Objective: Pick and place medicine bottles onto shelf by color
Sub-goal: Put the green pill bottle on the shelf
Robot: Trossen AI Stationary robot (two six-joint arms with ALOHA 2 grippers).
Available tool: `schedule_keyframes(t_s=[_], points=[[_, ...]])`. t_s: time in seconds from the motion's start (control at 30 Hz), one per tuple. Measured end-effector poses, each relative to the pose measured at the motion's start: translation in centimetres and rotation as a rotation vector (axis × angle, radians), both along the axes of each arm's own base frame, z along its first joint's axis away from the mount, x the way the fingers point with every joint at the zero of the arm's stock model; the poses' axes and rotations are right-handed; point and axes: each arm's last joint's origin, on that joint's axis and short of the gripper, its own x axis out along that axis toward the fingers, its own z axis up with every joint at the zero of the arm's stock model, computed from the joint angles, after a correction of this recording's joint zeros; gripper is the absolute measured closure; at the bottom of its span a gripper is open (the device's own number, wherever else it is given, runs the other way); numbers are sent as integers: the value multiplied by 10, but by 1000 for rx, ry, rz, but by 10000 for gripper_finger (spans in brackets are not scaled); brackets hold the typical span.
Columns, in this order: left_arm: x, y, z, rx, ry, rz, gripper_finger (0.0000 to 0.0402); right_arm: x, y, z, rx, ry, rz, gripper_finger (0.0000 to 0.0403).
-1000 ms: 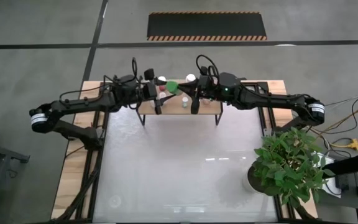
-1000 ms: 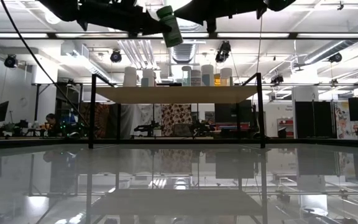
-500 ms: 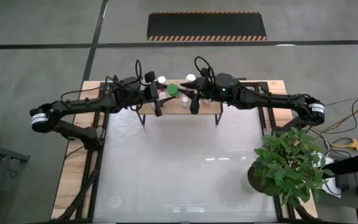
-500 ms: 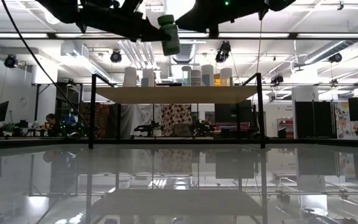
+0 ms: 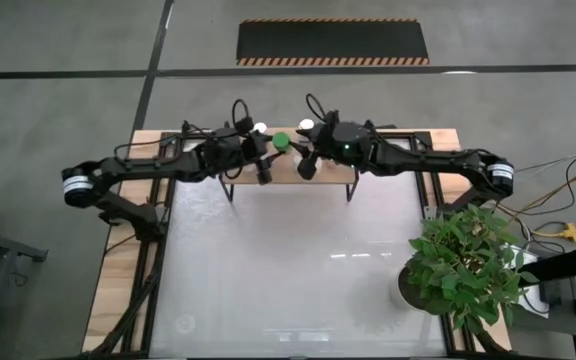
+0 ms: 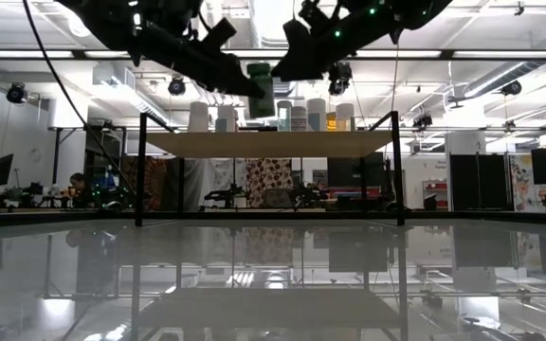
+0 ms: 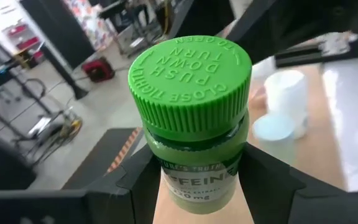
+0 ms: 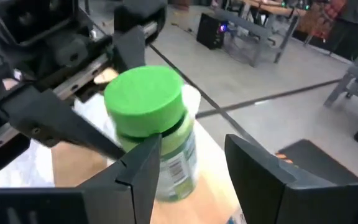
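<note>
While your left gripper (image 7: pixel 191 186) is clenching the green bottle (image 6: pixel 260 91) by its body, that bottle is hanging upright just above the shelf (image 6: pixel 268 144), near the middle of the board. Your right gripper (image 8: pixel 188 163) is facing it with fingers spread, both just short of the bottle, not gripping. About six pale-capped bottles (image 6: pixel 198 116) are standing spread over the board, some at the far edge and others nearer the front. Below, the white tabletop (image 5: pixel 288 265) is lying open, apart from one potted plant (image 5: pixel 463 262) at its right corner. Compared with a second ago, the green bottle is sitting lower and straighter, no longer tilted.
</note>
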Motion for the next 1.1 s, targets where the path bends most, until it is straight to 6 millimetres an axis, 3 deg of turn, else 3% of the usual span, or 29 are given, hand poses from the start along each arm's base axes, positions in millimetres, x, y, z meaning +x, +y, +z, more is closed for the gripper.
schedule_keyframes(t_s=[0.27,0.77,1.1], points=[[4,3,-9,-25,23,71,229,7,-2,-19,23,81,-19,236],[3,3,-13,-108,19,89,166,2,-1,-14,29,81,-29,227],[3,3,-13,-122,14,93,158,0,0,-11,30,80,-30,225]])
